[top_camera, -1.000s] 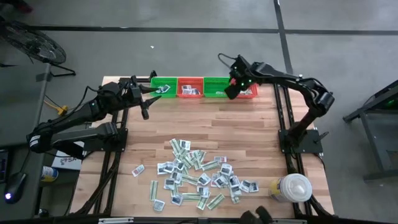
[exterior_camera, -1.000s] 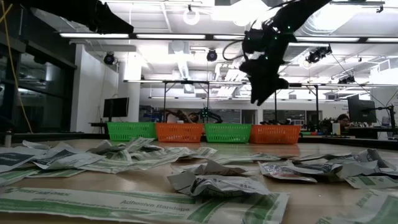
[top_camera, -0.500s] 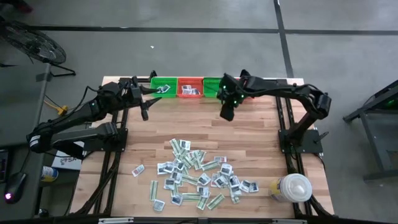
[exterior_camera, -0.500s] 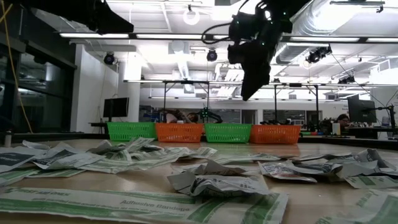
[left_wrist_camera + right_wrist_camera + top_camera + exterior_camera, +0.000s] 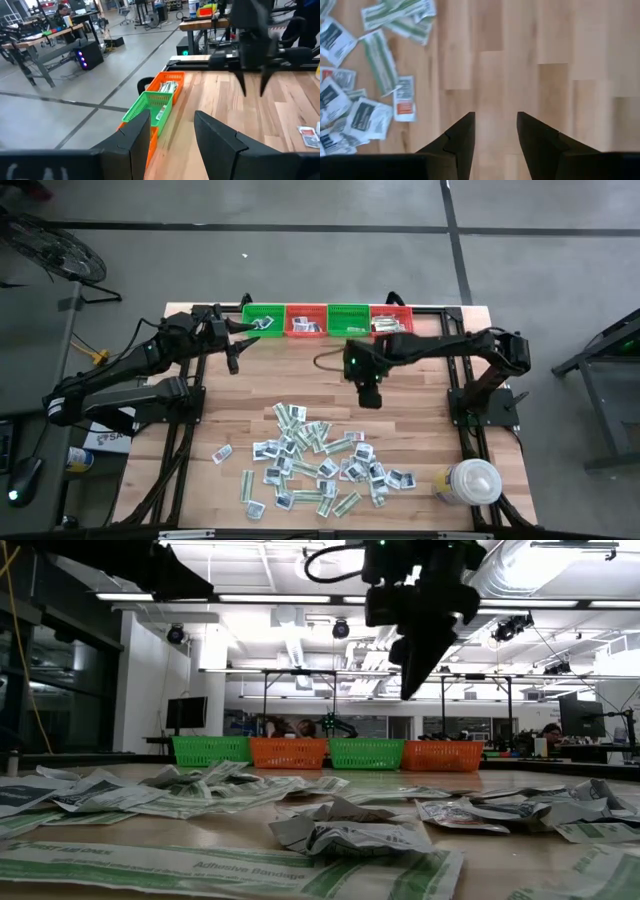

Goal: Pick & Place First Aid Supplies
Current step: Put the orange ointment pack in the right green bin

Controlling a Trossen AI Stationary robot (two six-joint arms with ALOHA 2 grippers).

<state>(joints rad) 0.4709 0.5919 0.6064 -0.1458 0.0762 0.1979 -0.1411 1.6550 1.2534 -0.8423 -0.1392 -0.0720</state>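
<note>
A wide workshop with lit ceilings and benches lies beyond my wooden table (image 5: pixel 420 380). Behind my right pincer (image 5: pixel 369 399) stand four baskets (image 5: pixel 327 320), two green, two orange. Ahead of it the first aid supplies (image 5: pixel 318 460) lie scattered, too many to count. Its fingers (image 5: pixel 460 140) hang parted, empty, above bare wood.

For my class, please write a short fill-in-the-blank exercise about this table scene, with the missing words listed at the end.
1. Along the table's far edge stand ____ baskets in a row.
2. The baskets alternate between green and ____.
3. The right hand, open and holding nothing, hangs above bare wood between the baskets and the heap of ____.
4. The left hand is at the ____ basket nearest the left arm.

Missing words: four; orange; packets; green
</note>
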